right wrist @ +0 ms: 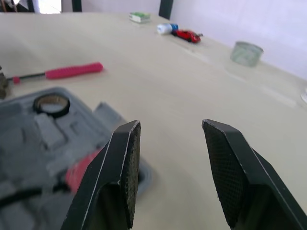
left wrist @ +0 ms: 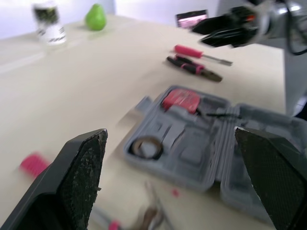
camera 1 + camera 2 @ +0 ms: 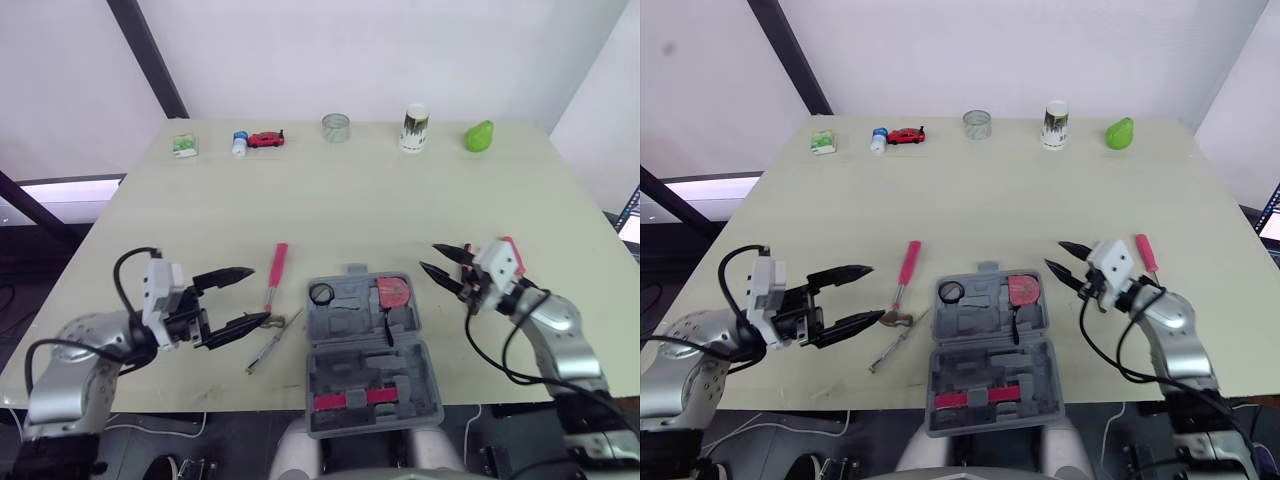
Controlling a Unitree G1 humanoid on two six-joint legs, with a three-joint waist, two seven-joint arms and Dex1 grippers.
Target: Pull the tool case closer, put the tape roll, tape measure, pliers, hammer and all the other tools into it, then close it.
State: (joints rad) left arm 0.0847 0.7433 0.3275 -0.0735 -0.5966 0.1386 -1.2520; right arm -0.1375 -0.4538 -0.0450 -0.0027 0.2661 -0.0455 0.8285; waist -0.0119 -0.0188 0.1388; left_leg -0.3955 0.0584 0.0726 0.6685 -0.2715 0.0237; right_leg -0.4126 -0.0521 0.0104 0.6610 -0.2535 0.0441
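Both claws hang released, the left claw (image 3: 255, 296) wide, the right claw (image 3: 430, 257) narrower; the open case (image 3: 350, 372) lies on the counter (image 3: 340, 200) between them, tape roll (image 3: 321, 293) and tape measure (image 3: 393, 293) inside; the hammer (image 3: 277, 268) lies just past the left claw's tips, likely stiff and head-heavy, best gripped on its pink handle near the head; the left wrist view adds pliers (image 2: 194, 67) and a screwdriver (image 2: 192, 51) beyond the right claw.

Grey tool case (image 3: 370, 350) on pale beige worktop (image 3: 330, 200), red tape measure (image 3: 392, 293) inside. Pink-handled hammer (image 3: 275, 272), pink-handled screwdriver (image 3: 1147, 252), pink-and-black pliers (image 2: 192, 67). Green pear (image 3: 479, 136), red toy car (image 3: 265, 139), white cup (image 3: 414, 127) with dark print.
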